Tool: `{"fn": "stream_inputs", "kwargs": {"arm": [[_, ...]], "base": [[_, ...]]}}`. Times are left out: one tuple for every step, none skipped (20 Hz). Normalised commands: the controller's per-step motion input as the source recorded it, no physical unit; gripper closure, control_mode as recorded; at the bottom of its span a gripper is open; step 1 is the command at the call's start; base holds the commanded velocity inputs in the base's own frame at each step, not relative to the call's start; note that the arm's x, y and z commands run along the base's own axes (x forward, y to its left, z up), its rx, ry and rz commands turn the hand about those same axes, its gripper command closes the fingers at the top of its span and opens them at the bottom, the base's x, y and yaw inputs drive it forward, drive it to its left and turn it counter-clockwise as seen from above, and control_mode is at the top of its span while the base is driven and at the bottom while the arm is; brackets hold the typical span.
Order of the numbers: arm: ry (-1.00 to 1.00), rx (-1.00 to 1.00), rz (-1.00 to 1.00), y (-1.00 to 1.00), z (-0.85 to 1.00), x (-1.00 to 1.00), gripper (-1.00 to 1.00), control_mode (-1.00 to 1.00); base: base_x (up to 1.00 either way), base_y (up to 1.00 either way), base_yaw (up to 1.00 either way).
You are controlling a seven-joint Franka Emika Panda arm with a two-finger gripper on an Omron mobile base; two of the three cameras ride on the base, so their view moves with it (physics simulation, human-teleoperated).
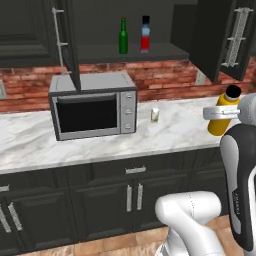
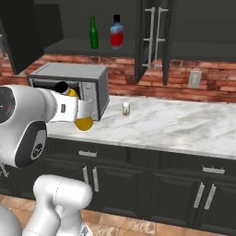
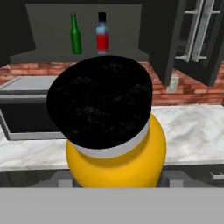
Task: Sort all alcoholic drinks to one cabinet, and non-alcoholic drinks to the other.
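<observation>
Microwave (image 1: 93, 106) sits furthest left on the marble counter (image 1: 170, 130), and above it we see the open upper cabinet (image 1: 150, 51) with the green bottle (image 1: 123, 36) and the blue-and-red bottle (image 1: 145, 34) standing side by side on its shelf, so the alcoholic pair looks already sorted. Moving right, the small cream container (image 1: 155, 114) stands alone on the counter, just past the microwave. Further right, we hold the yellow-orange bottle (image 1: 223, 112) in the gripper (image 1: 220, 113), lifted above the counter; the jaws stand partly open, closed around the bottle's body just below its black cap, which shows large in the hand view.

We judge the bottle rigid and smooth-sided, likely slippery if the grip loosens, and fairly heavy if full; a hold on the round body under the shoulder seems sound, and it should stay close to upright. The cream container looks light and easy to tip.

For room, we note the open cabinet door (image 1: 220, 37) hanging at the upper right, an edge we must clear on the way up. The counter beside the container is open, well apart from the microwave's corner.
</observation>
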Motion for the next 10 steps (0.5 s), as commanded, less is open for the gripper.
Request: {"fn": "stream_inputs", "kwargs": {"arm": [[0.00, 0.00, 0.00, 0.00, 0.00, 0.00, 1.00, 1.00], [0.00, 0.00, 0.00, 0.00, 0.00, 0.00, 1.00, 1.00], [0.00, 0.00, 0.00, 0.00, 0.00, 0.00, 1.00, 1.00], [0.00, 0.00, 0.00, 0.00, 0.00, 0.00, 1.00, 1.00], [0.00, 0.00, 0.00, 0.00, 0.00, 0.00, 1.00, 1.00], [0.00, 0.00, 0.00, 0.00, 0.00, 0.00, 1.00, 1.00], [0.00, 0.00, 0.00, 0.00, 0.00, 0.00, 1.00, 1.00], [0.00, 0.00, 0.00, 0.00, 0.00, 0.00, 1.00, 1.00], [0.00, 0.00, 0.00, 0.00, 0.00, 0.00, 1.00, 1.00], [0.00, 0.00, 0.00, 0.00, 0.00, 0.00, 1.00, 1.00]], "base": [[-0.01, -0.48, 0.00], [0.00, -0.51, 0.00], [0.00, -0.51, 0.00], [0.00, -0.51, 0.00], [0.00, -0.50, 0.00], [0.00, -0.50, 0.00], [0.00, -0.49, 0.00], [0.00, -0.49, 0.00], [0.00, -0.49, 0.00], [-0.01, -0.48, 0.00]]}}
